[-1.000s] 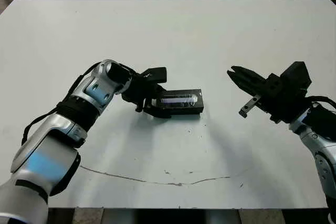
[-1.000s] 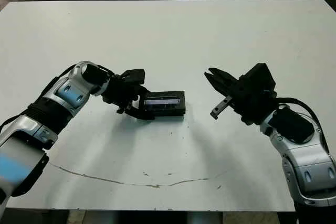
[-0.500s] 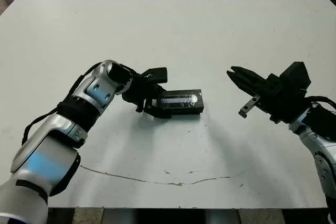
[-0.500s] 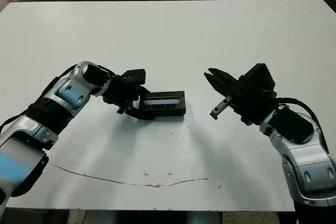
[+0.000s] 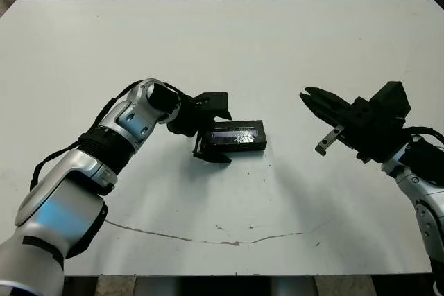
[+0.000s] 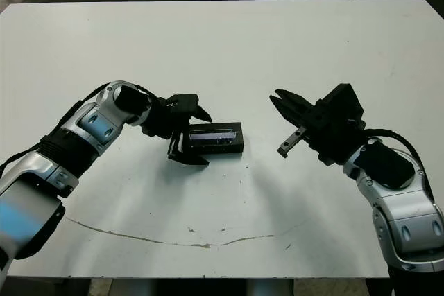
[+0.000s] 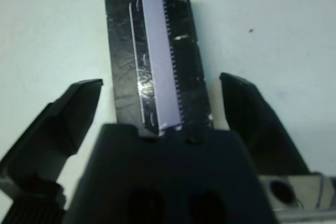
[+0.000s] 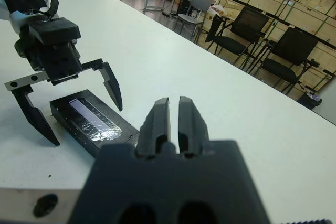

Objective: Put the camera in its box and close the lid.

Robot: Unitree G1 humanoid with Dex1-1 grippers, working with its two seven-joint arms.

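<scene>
The box (image 5: 239, 138) lies at mid-table with the black lid (image 5: 251, 127) flat on top of it. A pale bluish strip (image 7: 160, 66) shows through the lid's clear window; the camera itself is otherwise hidden. My left gripper (image 5: 225, 136) is open, one finger on each side of the box's left end, and its fingers (image 7: 79, 106) stand apart from the box's sides. Off to the right, my right gripper (image 5: 306, 93) hovers above the table, shut and holding nothing, pointing toward the box (image 8: 94, 121).
A thin crack line (image 5: 208, 239) runs across the table near its front edge. Beyond the table's far side, the right wrist view shows black chairs (image 8: 247, 27) and desks. White table surface (image 5: 222, 39) stretches behind the box.
My left gripper has turned and slid right along the box, its fingers now spread wide on either side of the box's end. The box and my right arm have stayed put.
</scene>
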